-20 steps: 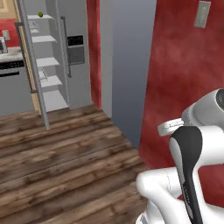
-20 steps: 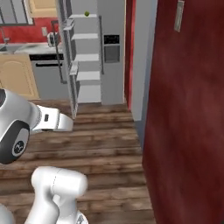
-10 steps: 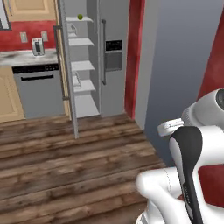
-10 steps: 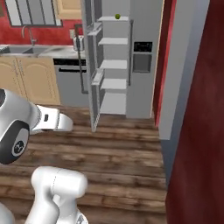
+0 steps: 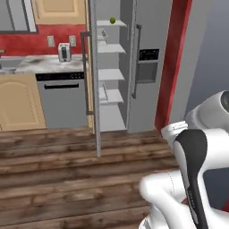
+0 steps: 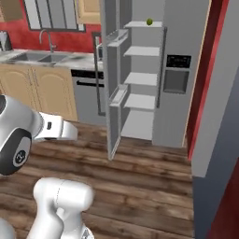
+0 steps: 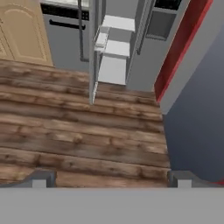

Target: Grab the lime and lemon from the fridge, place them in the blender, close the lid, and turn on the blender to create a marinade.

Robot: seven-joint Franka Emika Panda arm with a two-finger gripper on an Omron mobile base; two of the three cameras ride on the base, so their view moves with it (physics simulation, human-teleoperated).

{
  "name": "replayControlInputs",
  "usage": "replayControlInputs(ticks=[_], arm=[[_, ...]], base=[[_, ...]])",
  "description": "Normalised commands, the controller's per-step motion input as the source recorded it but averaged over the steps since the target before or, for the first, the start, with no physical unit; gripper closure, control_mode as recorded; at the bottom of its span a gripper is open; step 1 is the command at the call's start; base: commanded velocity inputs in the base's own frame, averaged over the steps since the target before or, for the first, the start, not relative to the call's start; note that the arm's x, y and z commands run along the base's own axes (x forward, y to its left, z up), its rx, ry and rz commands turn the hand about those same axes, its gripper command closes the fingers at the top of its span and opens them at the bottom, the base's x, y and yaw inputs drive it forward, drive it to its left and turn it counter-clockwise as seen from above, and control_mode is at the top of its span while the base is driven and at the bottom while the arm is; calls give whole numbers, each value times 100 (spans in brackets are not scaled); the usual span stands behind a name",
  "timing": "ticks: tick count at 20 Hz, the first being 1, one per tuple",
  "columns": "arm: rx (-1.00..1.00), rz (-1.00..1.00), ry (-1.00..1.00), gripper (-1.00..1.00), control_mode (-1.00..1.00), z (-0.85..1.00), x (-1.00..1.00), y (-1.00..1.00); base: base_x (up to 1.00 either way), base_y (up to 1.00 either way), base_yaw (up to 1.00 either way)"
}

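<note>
Overhead, the gripper [image 7: 109, 179] hangs wide open above wooden floor [image 7: 87, 140].

Fridge [image 5: 147, 67] top cut off by upper edge in my base views; hand view shows me lower shelves alone. Green fruit [image 5: 112, 20] on top shelf too small; I cannot tell lime from lemon. Open door [image 6: 112, 93] seen edge-on, bin contents unreadable.

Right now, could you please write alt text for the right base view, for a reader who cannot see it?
The fridge stands with its left door open, and one small green fruit sits on the top shelf. Wooden floor lies between it and the white robot arm.
</note>
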Motion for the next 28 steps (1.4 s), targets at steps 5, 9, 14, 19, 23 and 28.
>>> replayControlInputs(ticks=[5, 9, 14, 19, 23, 28], arm=[[0, 0, 0, -100, 100, 0, 0, 0], [0, 0, 0, -100, 100, 0, 0, 0], [0, 0, 0, -100, 100, 0, 0, 0], [0, 0, 0, -100, 100, 0, 0, 0], [0, 0, 0, -100, 100, 0, 0, 0], [0, 0, 0, -100, 100, 0, 0, 0]], base=[[99, -44, 9], [95, -45, 0], [92, -23, 0], [97, -13, 0], [70, -58, 0], [67, -39, 0]])
